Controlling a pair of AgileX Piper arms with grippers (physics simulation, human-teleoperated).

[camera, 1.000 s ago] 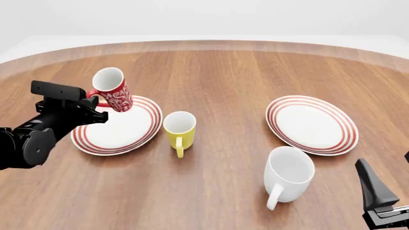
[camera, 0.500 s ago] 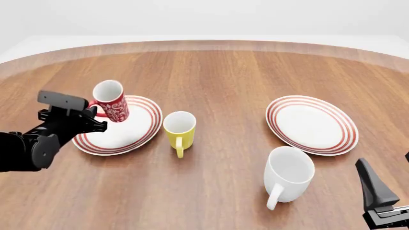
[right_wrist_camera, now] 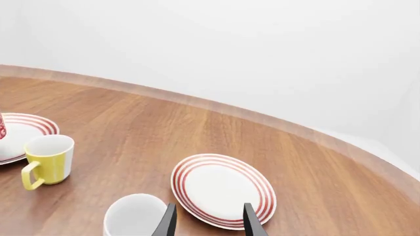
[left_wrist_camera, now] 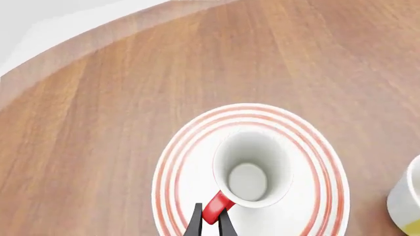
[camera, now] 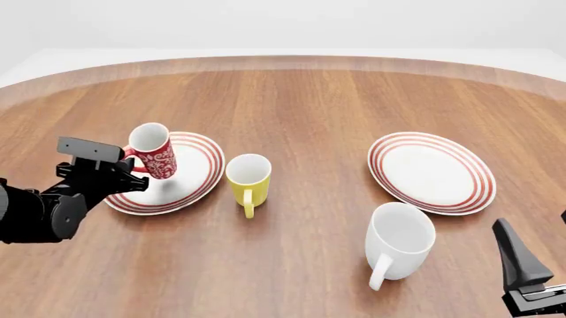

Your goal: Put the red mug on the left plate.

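The left gripper clamps the handle of the red mug, which stands upright over the left plate; the right gripper is open, far off.

The left gripper is clamping the handle of the red mug, which is sitting upright over the left plate. A yellow mug is standing just right of that plate, and a white mug and a second plate are lying well to its right.
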